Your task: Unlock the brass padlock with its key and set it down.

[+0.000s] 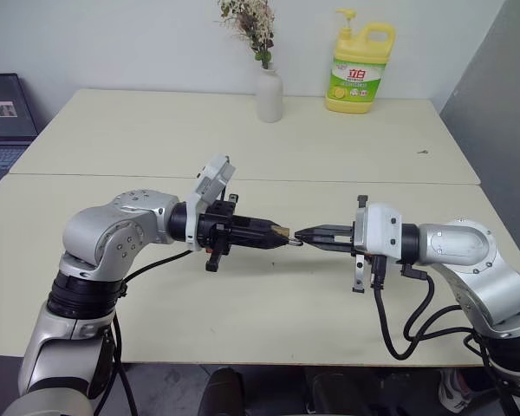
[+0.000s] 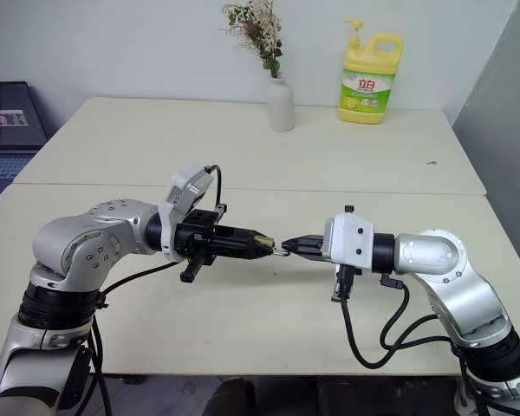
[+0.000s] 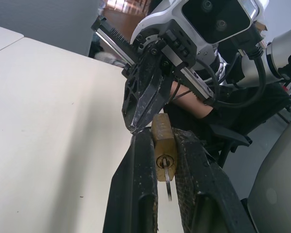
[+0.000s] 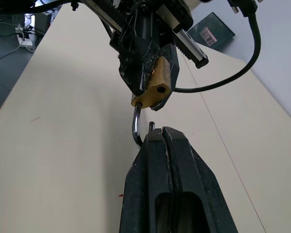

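Observation:
The brass padlock (image 1: pixel 280 232) hangs above the front table, its boxy body pinched between the fingers of my left gripper (image 1: pixel 276 232), which is shut on it. In the left wrist view the padlock (image 3: pixel 163 141) shows its keyhole with the thin silvery key (image 3: pixel 168 187) sticking out of it. My right gripper (image 1: pixel 300 236) faces it tip to tip and is shut on nothing, close beside the bend of the shackle (image 4: pixel 135 127). The shackle stands open: its free end is out of the body, and the empty hole shows in the padlock (image 4: pixel 157 83).
Two cream tables (image 1: pixel 156 295) meet at a seam across the middle. On the far one stand a white vase with dried flowers (image 1: pixel 269 94) and a yellow detergent bottle (image 1: pixel 360 69). A dark laptop (image 1: pixel 4 113) sits off the far left, and a grey wall (image 1: pixel 503 130) on the right.

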Tool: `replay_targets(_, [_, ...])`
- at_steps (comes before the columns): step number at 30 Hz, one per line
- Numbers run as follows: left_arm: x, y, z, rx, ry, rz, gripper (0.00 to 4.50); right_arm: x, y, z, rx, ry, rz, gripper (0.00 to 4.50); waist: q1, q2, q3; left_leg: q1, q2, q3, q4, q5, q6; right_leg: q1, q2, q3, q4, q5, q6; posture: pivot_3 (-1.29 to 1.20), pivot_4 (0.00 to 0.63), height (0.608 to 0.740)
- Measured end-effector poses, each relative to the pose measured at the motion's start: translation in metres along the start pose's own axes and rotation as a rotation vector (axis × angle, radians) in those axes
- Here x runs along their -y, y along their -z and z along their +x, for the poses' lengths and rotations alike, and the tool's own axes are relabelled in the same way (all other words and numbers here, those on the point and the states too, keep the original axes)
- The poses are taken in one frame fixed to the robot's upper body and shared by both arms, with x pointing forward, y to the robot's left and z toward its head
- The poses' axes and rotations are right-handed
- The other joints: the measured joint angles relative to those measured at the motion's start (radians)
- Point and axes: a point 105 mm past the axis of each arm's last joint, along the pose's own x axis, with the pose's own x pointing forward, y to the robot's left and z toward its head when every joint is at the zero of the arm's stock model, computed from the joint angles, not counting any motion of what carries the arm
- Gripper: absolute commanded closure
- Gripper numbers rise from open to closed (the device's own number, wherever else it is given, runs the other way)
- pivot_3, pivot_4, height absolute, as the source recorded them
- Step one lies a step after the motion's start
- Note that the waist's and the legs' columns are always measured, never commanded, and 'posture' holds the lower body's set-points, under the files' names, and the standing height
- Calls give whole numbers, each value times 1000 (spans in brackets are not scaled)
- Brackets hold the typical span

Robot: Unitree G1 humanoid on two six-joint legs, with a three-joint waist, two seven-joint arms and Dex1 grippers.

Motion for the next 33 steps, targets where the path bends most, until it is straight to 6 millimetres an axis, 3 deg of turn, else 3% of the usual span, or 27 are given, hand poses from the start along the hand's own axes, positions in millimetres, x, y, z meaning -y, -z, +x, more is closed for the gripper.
replay_targets(18, [0, -1, 1, 12, 2, 3, 4329, -10, 8, 0, -13, -35, 46, 4500, 0, 0, 0, 0, 0, 0, 0, 0, 0, 0, 0, 0, 0, 0, 0, 0, 150, 740])
replay_targets(22, [-5, 0, 1, 13, -45, 21, 4329, -12, 19, -8, -101, -58, 56, 4500, 1, 0, 0, 0, 0, 0, 0, 0, 0, 0, 0, 0, 0, 0, 0, 0, 150, 740])
replay_targets(25, [-13, 5, 2, 7, -107, 38, 4329, -9, 24, -15, -126, -31, 68, 3916, 1, 0, 0, 0, 0, 0, 0, 0, 0, 0, 0, 0, 0, 0, 0, 0, 150, 740])
replay_targets(29, [-26, 22, 4, -18, -190, 22, 4329, -1, 27, -28, -159, 23, 88, 2475, 1, 0, 0, 0, 0, 0, 0, 0, 0, 0, 0, 0, 0, 0, 0, 0, 150, 740])
replay_targets(33, [-32, 40, 12, -27, -221, -25, 4329, -13, 29, -27, -166, -2, 136, 1019, 1, 0, 0, 0, 0, 0, 0, 0, 0, 0, 0, 0, -1, 0, 0, 0, 150, 740])
